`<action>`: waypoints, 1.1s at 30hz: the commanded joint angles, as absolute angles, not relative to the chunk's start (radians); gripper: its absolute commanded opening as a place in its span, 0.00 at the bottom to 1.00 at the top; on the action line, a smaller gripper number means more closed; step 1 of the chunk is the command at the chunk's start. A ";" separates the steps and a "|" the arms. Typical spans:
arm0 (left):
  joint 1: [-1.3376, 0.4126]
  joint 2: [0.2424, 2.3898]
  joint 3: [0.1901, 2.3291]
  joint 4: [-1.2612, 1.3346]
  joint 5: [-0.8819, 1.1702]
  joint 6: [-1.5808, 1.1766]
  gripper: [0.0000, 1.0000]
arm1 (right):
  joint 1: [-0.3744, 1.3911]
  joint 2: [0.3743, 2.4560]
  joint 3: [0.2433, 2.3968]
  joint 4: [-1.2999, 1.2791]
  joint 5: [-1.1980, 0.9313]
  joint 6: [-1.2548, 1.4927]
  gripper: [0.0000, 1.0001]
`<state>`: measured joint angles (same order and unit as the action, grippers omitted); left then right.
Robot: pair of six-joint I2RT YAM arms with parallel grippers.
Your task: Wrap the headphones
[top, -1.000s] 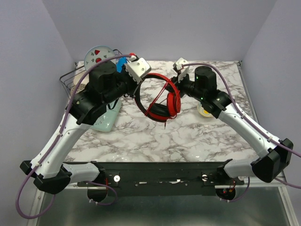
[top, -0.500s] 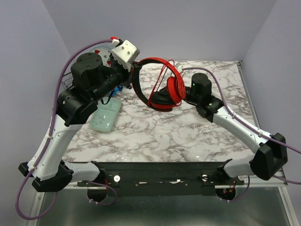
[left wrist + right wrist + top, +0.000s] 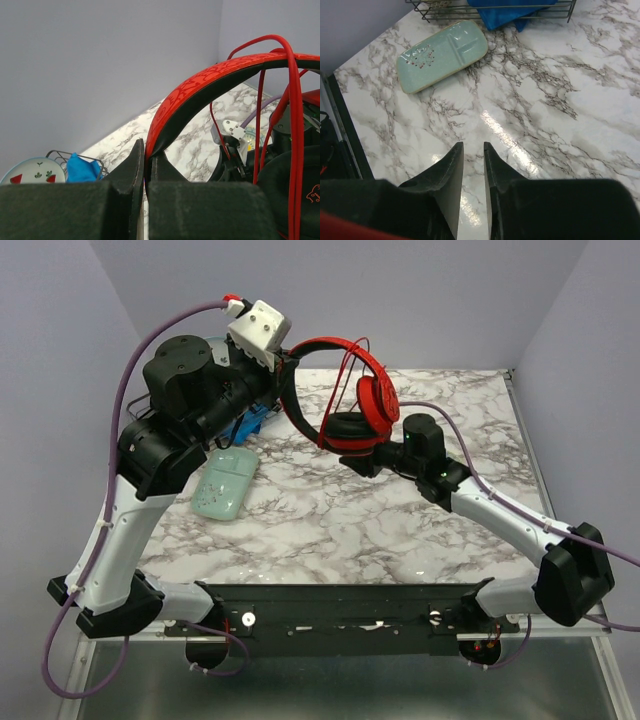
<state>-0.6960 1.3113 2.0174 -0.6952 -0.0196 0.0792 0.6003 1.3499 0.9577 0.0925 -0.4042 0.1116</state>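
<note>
The red headphones (image 3: 372, 400) hang in the air above the back of the marble table (image 3: 330, 520). My left gripper (image 3: 286, 362) is raised and shut on the black-lined headband (image 3: 200, 95) near its middle. The thin red cable (image 3: 292, 100) runs in loops over the band and down past the ear cups (image 3: 350, 435). My right arm (image 3: 415, 440) reaches in under the ear cups. In the right wrist view my right gripper (image 3: 473, 145) points nearly level over the table, its jaws a narrow gap apart with nothing between them.
A pale green divided tray (image 3: 225, 485) lies on the left of the table. Behind it stands a wire basket (image 3: 490, 15) holding a blue cloth (image 3: 250, 425). A plate with watermelon prints (image 3: 32, 172) is at the back left. Walls close in on three sides.
My left arm has lifted the headphones higher and toward the back. My right arm has swung in low beneath the ear cups and points nearly level.
</note>
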 commanded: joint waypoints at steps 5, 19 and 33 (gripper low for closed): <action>-0.629 1.330 2.077 -0.661 -0.023 -0.057 0.00 | 0.604 1.322 0.939 0.101 -0.338 0.136 0.04; -0.324 1.528 2.188 -0.575 0.028 -0.290 0.00 | 0.942 1.549 1.284 -0.283 0.026 -0.040 0.01; -0.307 1.522 1.665 -0.270 -0.216 0.182 0.00 | 1.123 1.691 1.580 -0.856 0.409 -0.017 0.01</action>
